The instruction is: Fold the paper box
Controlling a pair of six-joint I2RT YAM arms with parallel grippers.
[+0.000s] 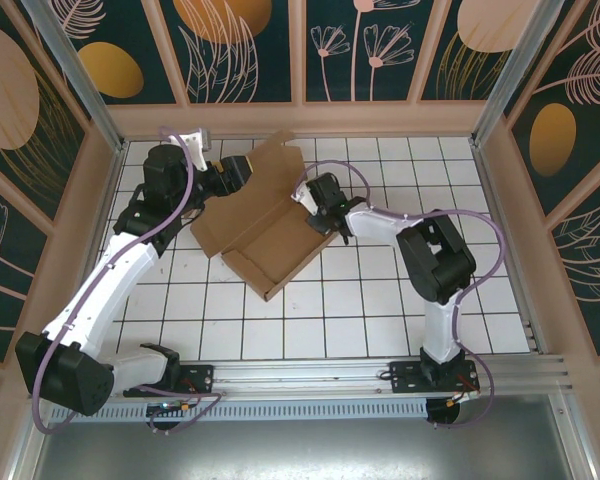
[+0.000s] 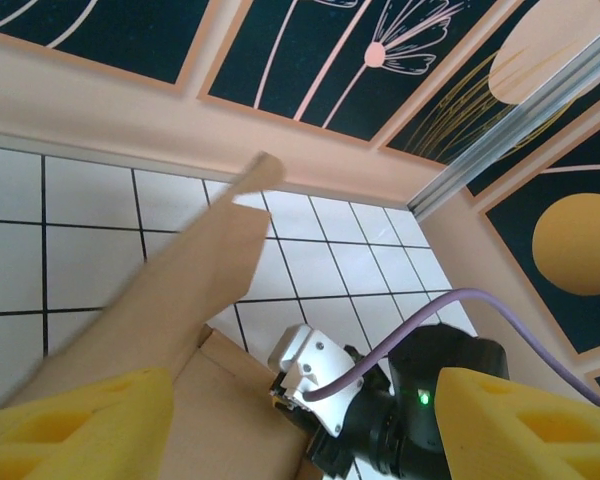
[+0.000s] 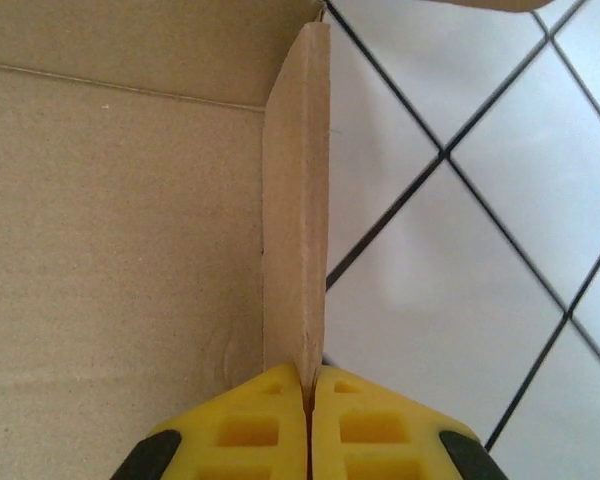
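The paper box's (image 1: 270,245) upright side wall is pinched by the right gripper (image 3: 308,388); the left gripper (image 2: 305,405) is held wide beside a raised flap (image 2: 205,275).

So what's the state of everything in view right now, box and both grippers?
paper box: part-folded, open on top, lying on the tiles.
side wall: upright, pinched at its top edge.
far flap: raised and tilted, not closed over.
left gripper: open, fingers apart, far flap beside one finger.
right gripper: shut on the side wall.
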